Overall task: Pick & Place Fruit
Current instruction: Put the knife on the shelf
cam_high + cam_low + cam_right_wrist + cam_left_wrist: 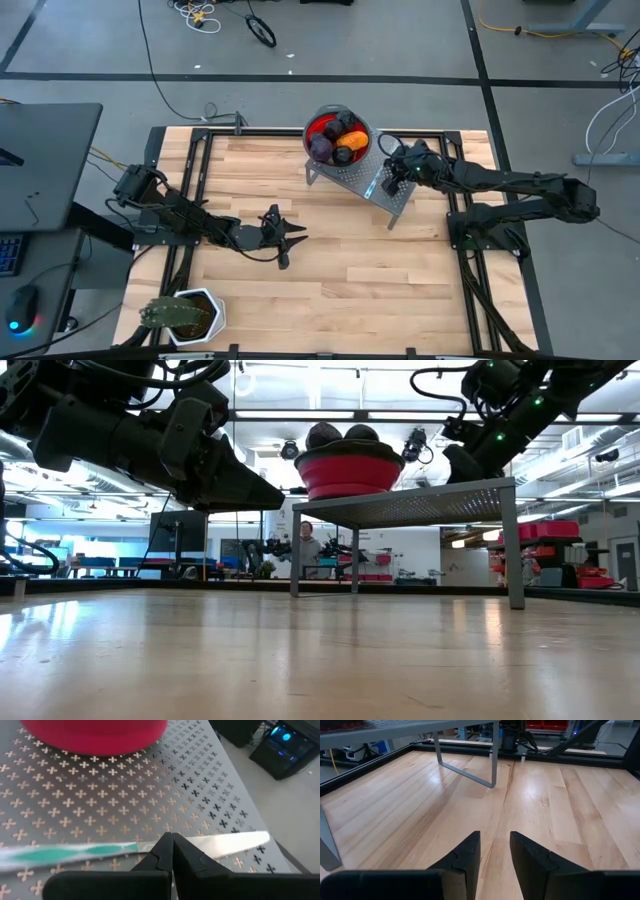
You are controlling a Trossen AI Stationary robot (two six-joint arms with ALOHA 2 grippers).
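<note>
Several toy fruits, dark purple (321, 148) and orange (343, 155), fill a red bowl (313, 124). The bowl stands on a perforated metal shelf (392, 200) at the table's far side; the low view shows the bowl (348, 472) raised on the shelf's legs. My right gripper (172, 840) is shut, just above the shelf beside the bowl and over a knife (235, 844) that lies flat there. My left gripper (494, 847) hovers open over bare wood left of the table's middle, with nothing between its fingers. My right gripper comes slanting down at the knife, its shut tips over the place where the teal handle (107, 851) meets the serrated blade. The tips hide that spot, so I cannot tell whether they touch the knife. The knife lies flat on the shelf.
A spiky green plant in a white pot (185, 315) stands at the near left corner. A black frame (190, 180) runs round the wooden table top. Bare wood (380, 280) lies between the shelf and the near edge. A person (307, 545) shows far behind the table.
</note>
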